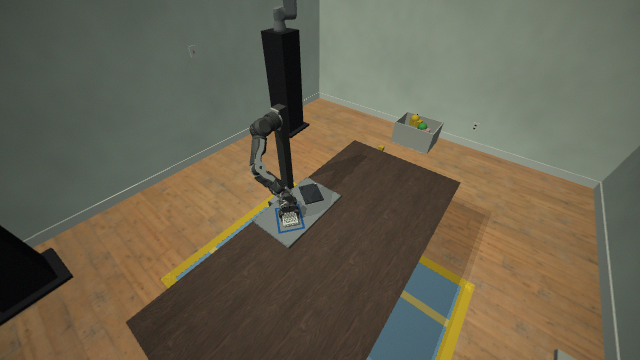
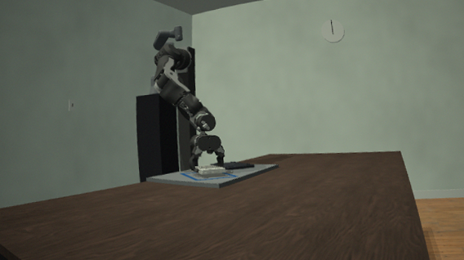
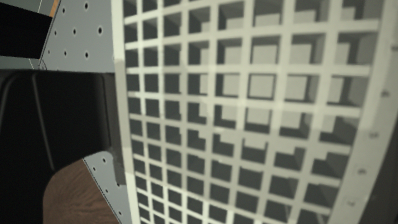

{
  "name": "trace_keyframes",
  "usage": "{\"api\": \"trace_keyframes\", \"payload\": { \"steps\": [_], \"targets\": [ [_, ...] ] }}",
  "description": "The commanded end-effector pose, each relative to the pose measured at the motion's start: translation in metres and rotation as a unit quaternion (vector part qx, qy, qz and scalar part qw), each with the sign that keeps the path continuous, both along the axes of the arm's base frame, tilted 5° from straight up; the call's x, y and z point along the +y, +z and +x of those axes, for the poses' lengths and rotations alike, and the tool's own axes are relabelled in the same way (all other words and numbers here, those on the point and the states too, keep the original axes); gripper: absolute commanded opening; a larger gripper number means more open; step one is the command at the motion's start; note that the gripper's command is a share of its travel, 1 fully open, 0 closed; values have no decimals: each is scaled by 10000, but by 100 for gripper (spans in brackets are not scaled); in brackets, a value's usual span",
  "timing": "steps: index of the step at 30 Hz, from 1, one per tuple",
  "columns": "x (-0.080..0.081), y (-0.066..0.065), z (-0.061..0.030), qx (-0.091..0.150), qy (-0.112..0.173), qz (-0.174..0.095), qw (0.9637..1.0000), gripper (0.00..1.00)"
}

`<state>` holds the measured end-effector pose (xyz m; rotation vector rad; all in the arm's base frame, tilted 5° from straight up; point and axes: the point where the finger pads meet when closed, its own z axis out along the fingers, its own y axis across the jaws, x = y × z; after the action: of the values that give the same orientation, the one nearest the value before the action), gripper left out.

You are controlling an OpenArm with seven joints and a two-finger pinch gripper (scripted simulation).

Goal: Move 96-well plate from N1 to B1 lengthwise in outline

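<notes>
The white 96-well plate (image 1: 290, 218) lies low inside the blue taped outline on the grey deck, its long sides along the outline's long sides. My gripper (image 1: 288, 206) stands right over the plate and is shut on it. In the side view the plate (image 2: 209, 170) sits at deck level under the gripper (image 2: 207, 164). The wrist view is filled by the plate's grid of wells (image 3: 250, 115). The black plate nest (image 1: 311, 193) behind is empty.
The deck lies on a dark wooden table (image 1: 310, 260) near its left edge. The arm's black column (image 1: 283, 100) stands behind the deck. A grey bin with toys (image 1: 417, 131) sits on the floor far off.
</notes>
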<state>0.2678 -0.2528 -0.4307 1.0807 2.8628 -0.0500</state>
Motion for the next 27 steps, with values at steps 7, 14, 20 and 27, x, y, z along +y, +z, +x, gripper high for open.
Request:
{"api": "trace_keyframes", "payload": {
  "steps": [7, 14, 20, 27],
  "targets": [
    [-1, -11, -34, 27, -3, -32, 10000, 0],
    [-1, -11, -34, 27, -3, -32, 10000, 0],
    [-1, 0, -22, 17, -2, -28, 10000, 0],
    [-2, 17, -4, 3, 0, -21, 10000, 0]
  ]
}}
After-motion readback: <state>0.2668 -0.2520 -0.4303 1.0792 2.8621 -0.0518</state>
